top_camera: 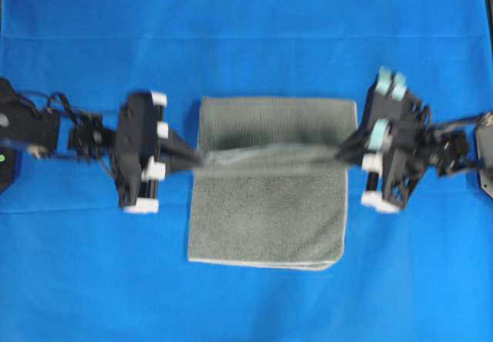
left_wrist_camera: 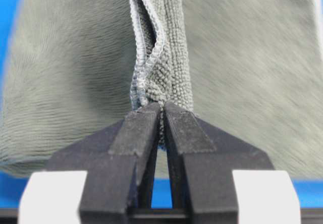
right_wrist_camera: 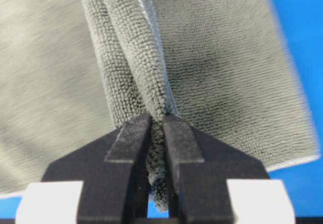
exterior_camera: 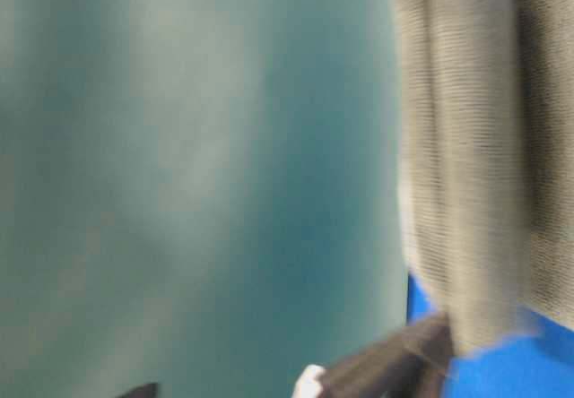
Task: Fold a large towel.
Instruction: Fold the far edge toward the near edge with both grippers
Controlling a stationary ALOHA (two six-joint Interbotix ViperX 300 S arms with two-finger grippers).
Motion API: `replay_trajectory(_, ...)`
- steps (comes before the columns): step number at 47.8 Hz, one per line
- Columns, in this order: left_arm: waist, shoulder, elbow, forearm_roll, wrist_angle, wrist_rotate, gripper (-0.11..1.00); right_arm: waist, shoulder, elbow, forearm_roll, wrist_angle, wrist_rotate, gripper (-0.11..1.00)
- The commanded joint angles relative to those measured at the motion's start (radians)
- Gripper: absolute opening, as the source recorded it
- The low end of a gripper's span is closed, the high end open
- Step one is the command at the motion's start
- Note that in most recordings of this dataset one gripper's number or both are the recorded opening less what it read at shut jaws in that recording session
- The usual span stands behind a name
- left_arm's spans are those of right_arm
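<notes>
Fingers (left_wrist_camera: pixel 144 133) of the left gripper (left_wrist_camera: pixel 162 114) are pressed together on a bunched pinch of the towel (top_camera: pixel 266 219), hem and terry nipped between the tips. Those of the right gripper (right_wrist_camera: pixel 157 120) clamp a thicker gather of the same cloth at the opposite side edge. Both holds sit at matching points, so the raised ridge between them stretches taut from left to right in the overhead view, probably to carry one half over the other evenly. Around that ridge the towel lies on the blue tabletop (top_camera: pixel 77 280), centred between the arms. Its long axis runs from the near edge to the far edge, across the ridge.
</notes>
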Motion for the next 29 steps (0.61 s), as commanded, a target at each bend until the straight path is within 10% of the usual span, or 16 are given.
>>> replay_trajectory(1,-0.08,0.038,-0.003,-0.005,0.005,-0.011,0.02,0.054,0.048,-0.015,0.023,0.003,0.026,0.07)
replay_trajectory(29,-0.167,0.118,-0.091,-0.005,0.046,-0.132,0.03,0.163,0.206,-0.084,0.026,-0.097,0.156,0.07)
